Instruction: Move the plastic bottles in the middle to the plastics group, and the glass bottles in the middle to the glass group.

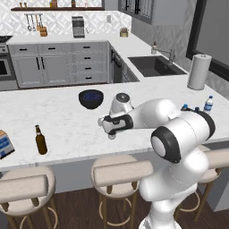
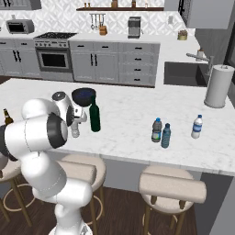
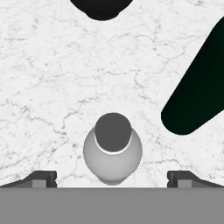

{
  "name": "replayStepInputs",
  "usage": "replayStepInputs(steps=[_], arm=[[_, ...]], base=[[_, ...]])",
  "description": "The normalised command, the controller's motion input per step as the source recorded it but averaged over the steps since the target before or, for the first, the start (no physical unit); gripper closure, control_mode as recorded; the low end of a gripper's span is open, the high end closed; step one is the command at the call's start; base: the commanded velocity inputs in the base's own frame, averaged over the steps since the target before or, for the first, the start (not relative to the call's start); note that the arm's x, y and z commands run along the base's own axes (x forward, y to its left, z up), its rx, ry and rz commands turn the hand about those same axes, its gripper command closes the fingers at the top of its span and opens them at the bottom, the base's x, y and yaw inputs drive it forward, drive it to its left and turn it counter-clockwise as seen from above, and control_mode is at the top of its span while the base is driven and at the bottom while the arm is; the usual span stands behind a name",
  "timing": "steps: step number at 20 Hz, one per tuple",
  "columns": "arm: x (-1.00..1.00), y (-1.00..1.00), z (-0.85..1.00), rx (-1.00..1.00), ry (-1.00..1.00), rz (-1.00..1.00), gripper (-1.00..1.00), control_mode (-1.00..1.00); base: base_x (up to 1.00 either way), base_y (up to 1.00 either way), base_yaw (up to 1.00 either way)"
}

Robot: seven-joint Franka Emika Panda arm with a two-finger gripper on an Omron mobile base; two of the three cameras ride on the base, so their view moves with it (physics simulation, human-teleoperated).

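Directly beneath my gripper (image 3: 112, 177) stands a small pale plastic bottle (image 3: 112, 148), seen from above in the hand view with its grey cap toward the camera. My jaws are spread wide, one fingertip on either side of the bottle, neither touching it; nothing is grasped. In the right base view the same pale bottle (image 2: 75, 129) stands upright near the front edge of the marble counter (image 2: 128, 114), just below my hand.

Just to the right of it stands the tall dark green wine bottle (image 2: 94, 117), upright, close to the pale bottle but apart from it. In the hand view its dark body (image 3: 199, 87) crosses the right side at a slant. Just behind these two sits a dark blue bowl (image 2: 84, 95), also seen in the left base view (image 1: 91, 99).

Farther right along the counter, two small bottles stand just beside each other: one with a bluish label (image 2: 157, 130) and a bluer one (image 2: 166, 136). Well to their right stands a clear water bottle with a blue cap and blue label (image 2: 197, 127).

At the far left end of the counter, the short brown beer bottle (image 1: 40, 140) stands upright, near a blue and white box (image 1: 4, 144) at the picture edge.

Toward the far right corner stands a paper towel roll (image 2: 219, 86), with the sink (image 2: 183, 73) behind it.
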Motion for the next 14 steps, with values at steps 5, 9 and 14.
replayStepInputs(steps=[5,9,14], arm=[[0.12,0.01,-0.04,0.0,0.0,0.0,-1.0,-1.0],[0.08,0.01,-0.18,0.0,-0.01,0.0,-1.0,-1.0],[0.1,0.02,-0.17,0.0,-0.03,0.0,-1.0,-1.0]], base=[[0.0,0.0,0.0],[0.0,0.0,0.0],[0.0,0.0,0.0]])
